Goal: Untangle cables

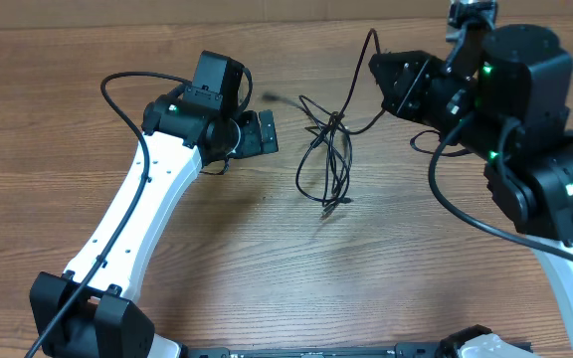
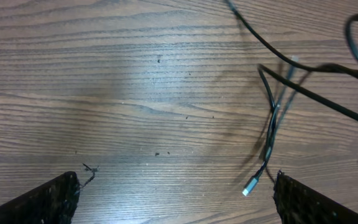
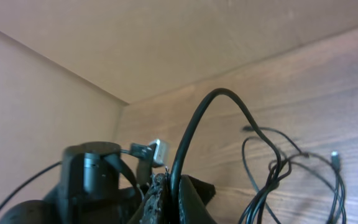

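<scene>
- Fingers (image 2: 48, 200) of the left gripper (image 1: 267, 132) stand spread wide apart and hold nothing. The wooden table (image 1: 217, 268) and some of the cables show between them in the left wrist view.
- The left gripper points rightwards at the cables (image 1: 328, 159) and hangs near them without touching.
- The cables hang over the middle of the table between the two grippers. They are thin black cords, crossed and looped over one another in a long, loose tangle.
- A small silver-tipped plug (image 2: 248, 188) hangs at one end of the tangle, just beside the finger at the right edge of the left wrist view.
- One cord (image 1: 370, 45) rises off the tangle, arcs upward and runs to the right gripper (image 1: 378, 68).
- The right gripper is closed tight on that cord, which is pinched between its fingertips in the right wrist view.
- The metal piece seen just past the closed fingertips is part of the left arm.
- The rest of the tangle hangs in the air from the right gripper.
</scene>
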